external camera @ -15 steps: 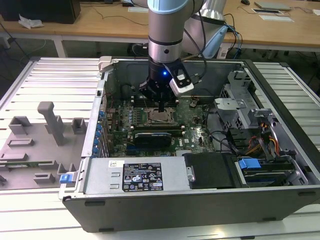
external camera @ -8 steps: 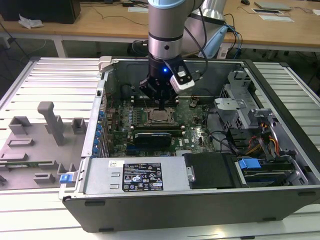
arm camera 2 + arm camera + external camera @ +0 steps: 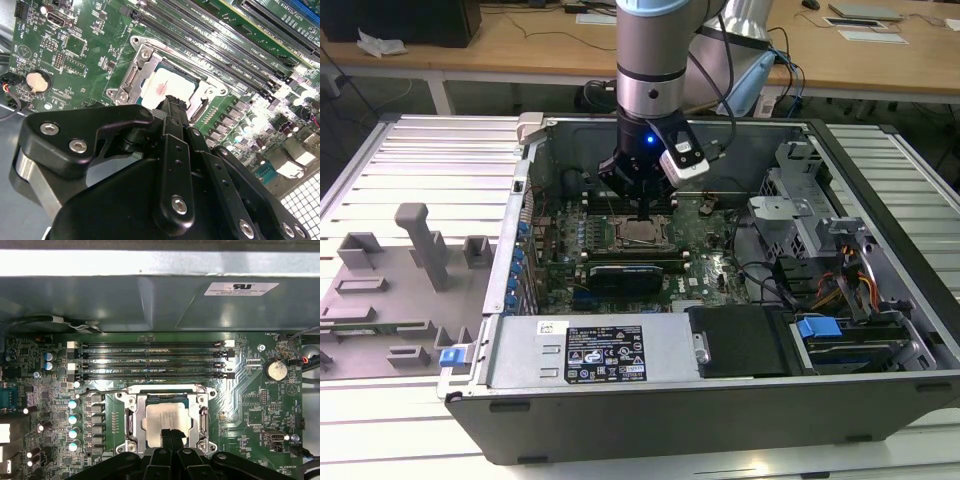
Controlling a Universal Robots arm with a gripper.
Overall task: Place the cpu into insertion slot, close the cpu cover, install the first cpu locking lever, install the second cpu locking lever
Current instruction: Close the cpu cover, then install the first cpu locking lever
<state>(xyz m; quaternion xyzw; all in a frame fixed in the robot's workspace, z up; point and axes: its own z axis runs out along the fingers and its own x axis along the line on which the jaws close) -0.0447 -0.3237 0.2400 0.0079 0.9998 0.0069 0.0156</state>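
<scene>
The cpu (image 3: pixel 165 416) lies flat in the insertion slot (image 3: pixel 167 399) on the green motherboard, its silvery top showing in both wrist views (image 3: pixel 165 85). The cpu cover (image 3: pixel 134 421), a silvery frame, lies down around the chip. A thin wire locking lever (image 3: pixel 102 390) runs along the socket's side. My gripper (image 3: pixel 170 436) is shut, its two black fingertips together and empty. They sit over the chip's edge farthest from the memory slots; I cannot tell whether they touch. In the exterior view the gripper (image 3: pixel 642 212) hangs straight down over the cpu (image 3: pixel 640 234).
The work sits inside an open computer case (image 3: pixel 880 395) with tall metal walls. Long black memory slots (image 3: pixel 150 360) lie beside the socket, and capacitors (image 3: pixel 73 418) stand on its other side. A power supply (image 3: pixel 590 352) and drive cage (image 3: pixel 800 215) crowd the case. A grey fixture tray (image 3: pixel 400 270) lies outside.
</scene>
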